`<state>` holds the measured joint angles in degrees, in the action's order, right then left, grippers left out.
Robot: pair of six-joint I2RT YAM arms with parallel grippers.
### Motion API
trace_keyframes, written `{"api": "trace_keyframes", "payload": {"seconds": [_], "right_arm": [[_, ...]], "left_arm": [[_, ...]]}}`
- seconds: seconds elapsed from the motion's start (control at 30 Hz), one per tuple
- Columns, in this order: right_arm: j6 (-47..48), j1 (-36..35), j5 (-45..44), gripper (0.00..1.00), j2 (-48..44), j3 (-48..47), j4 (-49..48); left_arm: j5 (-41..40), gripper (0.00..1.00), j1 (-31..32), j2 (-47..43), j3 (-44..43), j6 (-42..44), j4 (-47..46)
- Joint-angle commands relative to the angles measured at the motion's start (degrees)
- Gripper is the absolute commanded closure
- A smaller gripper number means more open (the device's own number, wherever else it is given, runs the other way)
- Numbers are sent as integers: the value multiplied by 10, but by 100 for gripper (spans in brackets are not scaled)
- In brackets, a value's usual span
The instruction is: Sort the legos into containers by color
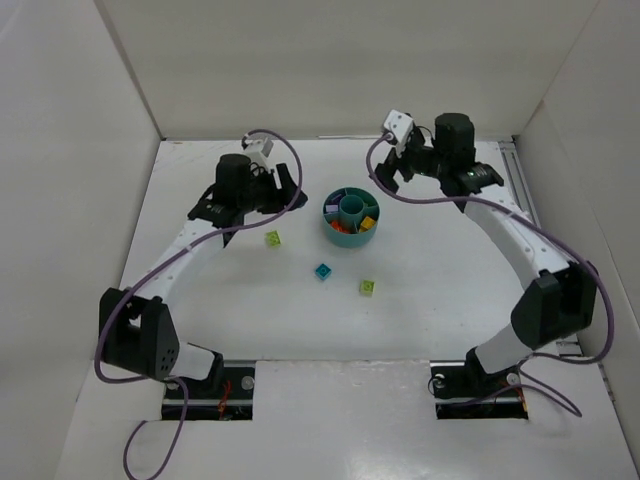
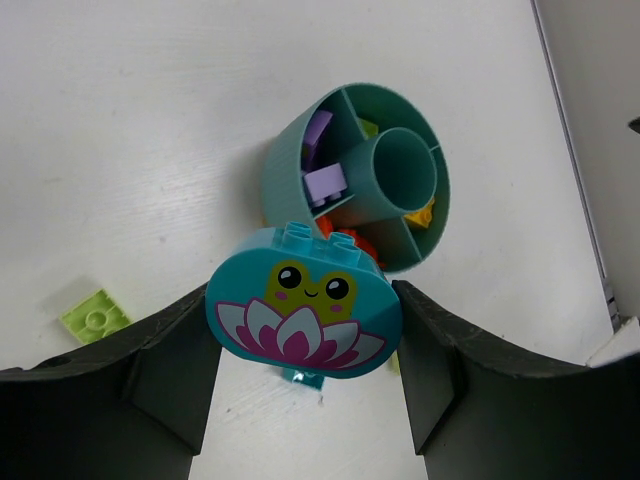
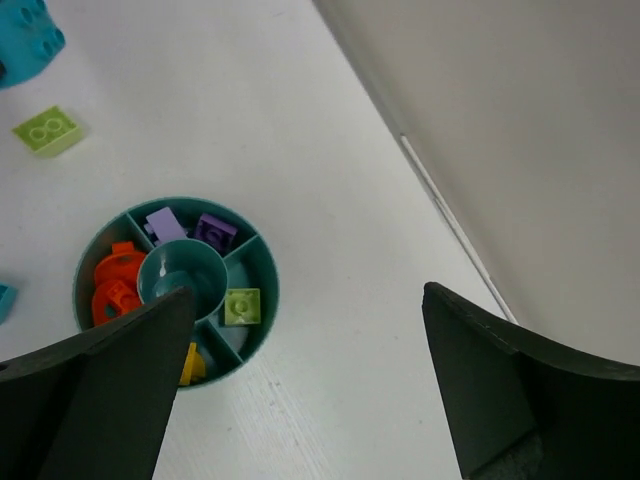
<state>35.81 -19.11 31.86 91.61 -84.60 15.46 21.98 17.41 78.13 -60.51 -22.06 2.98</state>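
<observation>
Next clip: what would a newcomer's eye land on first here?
The teal frog-and-lotus piece clamped in the left gripper's jaws, held near the round teal dish. The dish's wedges hold sorted bricks in purple, orange, yellow and lime, with the right gripper open nearby. Three loose bricks lie on the table nearer the arm bases.

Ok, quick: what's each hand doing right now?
Left hand: closed on a teal frog-print brick.
Right hand: open, empty.

The frog-printed brick [image 2: 303,315] hides part of the dish [image 2: 285,160] and orange legos [image 2: 362,245].
</observation>
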Motion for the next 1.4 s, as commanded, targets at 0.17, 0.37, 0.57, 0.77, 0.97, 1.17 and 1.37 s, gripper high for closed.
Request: {"api": "trace_keyframes", "payload": {"seconds": [0.17,0.37,0.57,0.77,0.97,1.17,1.37], "right_arm": [[-65,31,-121,0,-119,121,-37],[-72,61,-195,0,-171,167,6],[-72,94,-216,0,-210,196,11],[-72,142,-203,0,-227,215,23],[-72,155,-177,0,-227,225,23],[-66,160,-172,0,-227,225,23],[-66,160,-172,0,-222,225,23]], "left_arm": [[-172,96,118,98,-167,33,62],[-331,96,210,172,-278,33,131],[-424,96,242,255,-367,22,209],[-452,94,261,292,-373,22,216],[-458,91,266,309,-391,27,222],[-463,88,272,332,-403,27,227],[-456,84,272,338,-408,27,227]]}}
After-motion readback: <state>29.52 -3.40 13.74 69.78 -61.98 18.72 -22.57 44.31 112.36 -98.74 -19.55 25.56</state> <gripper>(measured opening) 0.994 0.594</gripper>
